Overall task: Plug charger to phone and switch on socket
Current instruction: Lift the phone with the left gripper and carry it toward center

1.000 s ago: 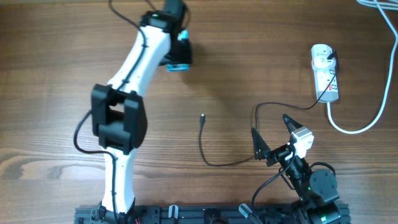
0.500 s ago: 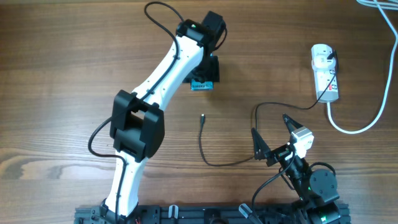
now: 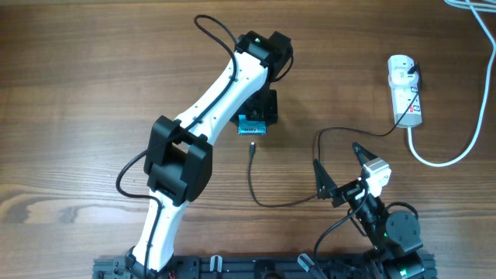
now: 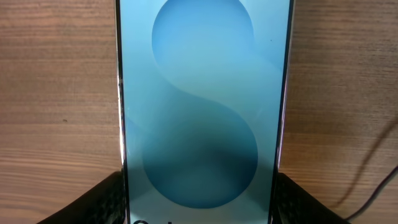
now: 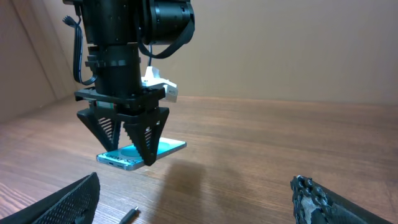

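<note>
- The phone (image 3: 252,126) is pinched by the left claw (image 3: 258,115) across its width. In the left wrist view both fingers (image 4: 102,199) are seen against its long edges, with the teal screen upward.
- It is found near the middle of the wooden surface (image 3: 77,77). Its long axis runs from far to near, and only its near end is visible under the claw from overhead.
- The connector tip (image 3: 252,145) of the charger (image 3: 267,203) lies just near of that end, apart from it. The last stretch of the charger is roughly in line with the phone.
- The right claw (image 3: 339,169) is spread wide and nothing is held by it. It is placed to the right of the tip and a little nearer, beside a bend of the charger.
- As the left claw is occupied, the tip is judged to be work for the right one, which must be brought leftward.
- The socket (image 3: 404,97) lies at the far right with a black plug (image 3: 415,74) seated in it. The state of its switch cannot be told.
</note>
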